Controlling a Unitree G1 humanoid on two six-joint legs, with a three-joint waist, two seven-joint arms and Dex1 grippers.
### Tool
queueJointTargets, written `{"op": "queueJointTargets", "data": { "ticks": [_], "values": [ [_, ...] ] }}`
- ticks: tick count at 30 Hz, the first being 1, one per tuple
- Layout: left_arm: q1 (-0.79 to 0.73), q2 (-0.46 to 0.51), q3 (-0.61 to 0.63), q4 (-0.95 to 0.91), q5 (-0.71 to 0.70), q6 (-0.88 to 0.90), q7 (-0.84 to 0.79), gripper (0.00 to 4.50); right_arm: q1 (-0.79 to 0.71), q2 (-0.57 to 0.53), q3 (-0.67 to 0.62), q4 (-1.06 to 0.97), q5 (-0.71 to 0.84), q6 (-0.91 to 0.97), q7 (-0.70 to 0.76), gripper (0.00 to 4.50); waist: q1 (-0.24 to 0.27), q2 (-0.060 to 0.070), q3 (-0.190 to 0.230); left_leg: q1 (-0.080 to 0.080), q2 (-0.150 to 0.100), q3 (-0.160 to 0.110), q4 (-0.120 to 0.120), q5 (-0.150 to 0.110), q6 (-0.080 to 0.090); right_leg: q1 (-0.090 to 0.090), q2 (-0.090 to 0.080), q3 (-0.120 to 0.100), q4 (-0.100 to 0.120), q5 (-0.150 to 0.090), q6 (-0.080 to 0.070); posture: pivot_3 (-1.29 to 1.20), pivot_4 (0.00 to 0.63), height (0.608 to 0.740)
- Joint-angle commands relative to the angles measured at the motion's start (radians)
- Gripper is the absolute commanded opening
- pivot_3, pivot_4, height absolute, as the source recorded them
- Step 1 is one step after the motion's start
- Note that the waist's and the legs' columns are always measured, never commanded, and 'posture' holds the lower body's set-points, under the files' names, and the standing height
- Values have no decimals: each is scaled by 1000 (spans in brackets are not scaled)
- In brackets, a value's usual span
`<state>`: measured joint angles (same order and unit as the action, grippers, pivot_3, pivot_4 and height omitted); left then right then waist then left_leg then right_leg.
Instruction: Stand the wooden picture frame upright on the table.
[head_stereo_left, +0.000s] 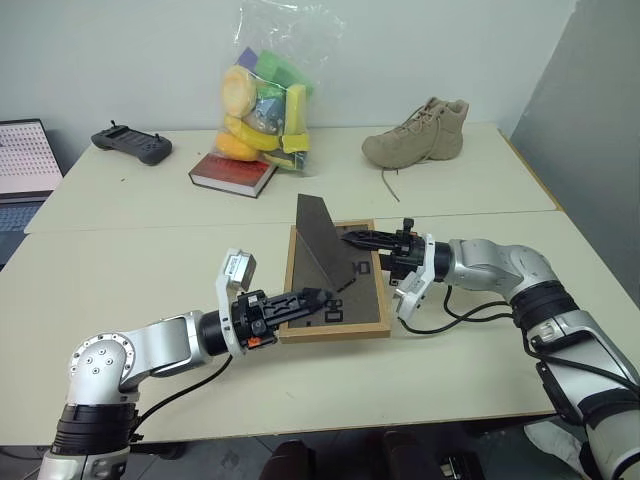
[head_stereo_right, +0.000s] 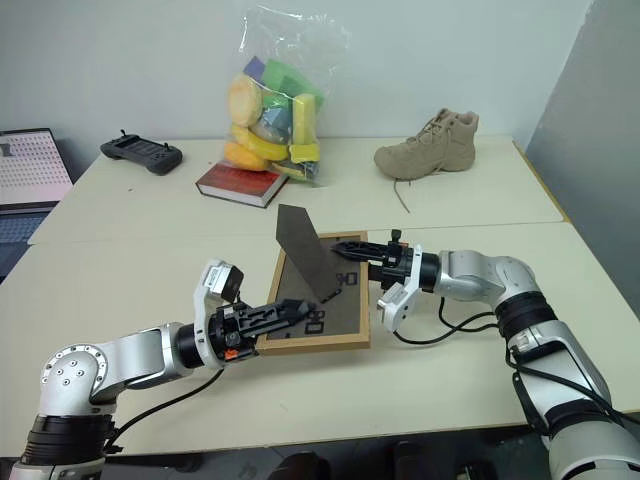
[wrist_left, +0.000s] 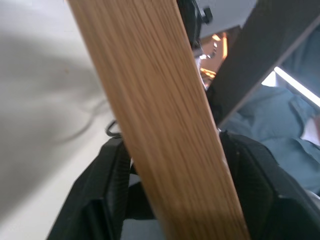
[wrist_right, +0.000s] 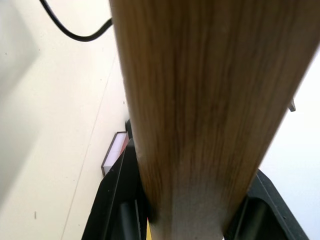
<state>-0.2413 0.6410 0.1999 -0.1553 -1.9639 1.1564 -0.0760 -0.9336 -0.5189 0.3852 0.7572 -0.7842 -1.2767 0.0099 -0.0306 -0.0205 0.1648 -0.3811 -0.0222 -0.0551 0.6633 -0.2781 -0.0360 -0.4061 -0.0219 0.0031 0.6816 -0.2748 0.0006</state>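
Left eye, frame: the small rectangular light-wood picture frame is held back-up above the large pale beige table, dark grey-brown backing and black clips showing, its dark stand flap raised.
Left eye, axis: its long side runs away from me, toward the tan suede boot at the far edge.
Left eye, my left gripper: at the frame's near-left edge, black fingers either side of the rim.
Left eye, my right gripper: at the frame's far-right side, fingertips at the flap.
Right eye, beyond the frame: a red-covered book, a clear bag of coloured foam blocks, and a black handheld controller.
Left wrist: wood rim between my fingers, both pressing against it, so I count that gripper clamped.
Right wrist: wood rail fills the gap between my fingers; clenched or loose, I cannot tell.
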Motion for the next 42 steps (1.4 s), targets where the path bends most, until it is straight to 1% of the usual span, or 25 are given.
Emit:
{"op": "queueJointTargets", "data": {
  "ticks": [1,2,4,5,6,7,8,9,11,13,14,15,18,22,24,28,29,30,34,38,39,40,42],
  "values": [
    [10,122,129,-157,-4,-85,96,3783,-39,51,14,97,430,96,295,1360,-2,-4,2,0,0,0,0,0,0,0,0,0,0,0,0,0,150,740],
    [21,161,136,-209,13,-94,126,3932,-30,71,12,93,542,163,406,1359,-3,-5,2,0,1,1,0,0,0,0,0,0,0,0,0,0,150,740],
    [43,209,164,-342,84,-135,200,4305,-4,144,-38,30,808,453,696,1355,-8,-8,4,0,2,1,0,0,0,0,1,1,-1,0,0,0,150,740],
    [62,213,172,-413,138,-168,240,4459,-6,188,-79,12,917,652,819,1355,-7,-8,4,1,3,1,0,0,0,1,2,2,-2,0,0,0,150,740],
    [78,216,173,-461,173,-197,270,4500,-7,213,-107,-4,987,794,899,1355,-9,-7,4,1,3,1,0,-1,1,1,1,2,-3,0,0,0,150,740],
    [98,204,159,-525,234,-224,286,4500,-24,241,-138,1,1049,960,966,1354,-8,-6,5,1,3,1,0,-1,2,1,1,3,-3,0,0,0,150,740],
    [111,195,146,-566,277,-242,293,4500,-35,258,-158,3,1087,1069,1007,1349,-1,-5,6,1,3,1,0,-2,3,1,1,3,-3,0,0,0,150,740],
    [120,188,131,-594,327,-254,298,4500,-44,268,-174,2,1112,1146,1029,1331,1,-5,6,-1,2,1,0,-2,3,0,0,2,-2,0,0,0,150,740],
    [153,174,62,-650,511,-274,288,4500,-79,304,-203,43,1134,1262,1046,1328,12,-5,6,-1,1,0,0,-3,4,0,0,1,-2,0,0,0,150,740],
    [197,188,-62,-685,795,-327,239,4500,-110,344,-221,124,1119,1323,1045,1328,14,-5,6,0,0,-1,-1,-4,5,0,0,1,-1,1,-1,0,150,740],
    [212,193,-104,-690,889,-352,214,4500,-116,355,-227,147,1109,1330,1043,1328,14,-5,6,0,0,-1,-1,-4,5,0,0,0,-1,1,-1,0,150,740],
    [222,193,-141,-689,965,-380,196,4500,-122,365,-232,172,1098,1330,1033,1328,13,-4,6,1,0,-1,-2,-4,5,0,0,0,-1,1,-1,0,150,740],
    [248,110,-210,-633,1125,-479,162,4500,-122,401,-245,259,1066,1348,1012,1328,16,-4,7,0,0,0,-2,-3,4,-1,1,1,-1,1,-1,0,150,740],
    [284,48,-234,-593,1253,-544,102,4500,-108,427,-260,325,1034,1347,995,1328,14,-4,7,-1,0,2,-2,-3,4,-2,0,2,-2,1,-1,0,150,740],
    [302,25,-222,-588,1271,-553,75,4500,-101,435,-271,342,1018,1331,979,1328,13,-4,7,-1,0,2,-2,-3,5,-2,0,2,-1,1,-1,0,150,740],
    [330,13,-204,-574,1317,-560,18,4500,-80,439,-286,340,1000,1322,971,1328,10,-4,7,-1,1,2,-2,-4,7,-2,0,2,0,1,-1,0,150,740],
    [331,9,-202,-571,1325,-560,6,4500,-71,437,-284,334,988,1310,972,2036,10,-4,7,-1,1,2,-2,-4,7,-2,0,2,0,1,-1,0,150,740],
    [329,4,-198,-566,1330,-559,-3,4500,-60,432,-279,327,974,1298,972,2159,10,-4,7,0,1,2,-2,-4,7,-2,0,2,0,1,-1,0,150,740],
    [312,-11,-178,-553,1346,-547,-40,4500,-21,408,-276,286,939,1286,970,3176,9,-4,7,-1,1,2,-2,-5,7,-1,0,2,-1,1,-1,0,150,740],
    [281,30,-111,-484,1352,-531,-118,4500,101,294,-278,112,916,1308,987,4153,16,-4,7,-1,1,1,-1,-5,8,-1,0,0,-1,1,-1,0,150,740],
    [273,39,-86,-461,1346,-525,-135,4500,135,260,-279,51,914,1325,995,4353,18,-4,7,-1,0,1,-1,-5,8,-1,0,0,-1,1,-1,0,150,740],
    [267,47,-63,-441,1337,-517,-151,4500,165,232,-277,-9,912,1342,1001,4443,21,-4,7,-1,0,1,-1,-5,8,-1,0,0,-1,1,0,0,150,740],
    [243,87,5,-375,1292,-485,-216,4500,235,143,-289,-210,945,1444,1036,4443,22,-4,7,-1,0,1,-1,-5,9,-1,0,0,-1,1,0,0,150,740]
  ]
}}
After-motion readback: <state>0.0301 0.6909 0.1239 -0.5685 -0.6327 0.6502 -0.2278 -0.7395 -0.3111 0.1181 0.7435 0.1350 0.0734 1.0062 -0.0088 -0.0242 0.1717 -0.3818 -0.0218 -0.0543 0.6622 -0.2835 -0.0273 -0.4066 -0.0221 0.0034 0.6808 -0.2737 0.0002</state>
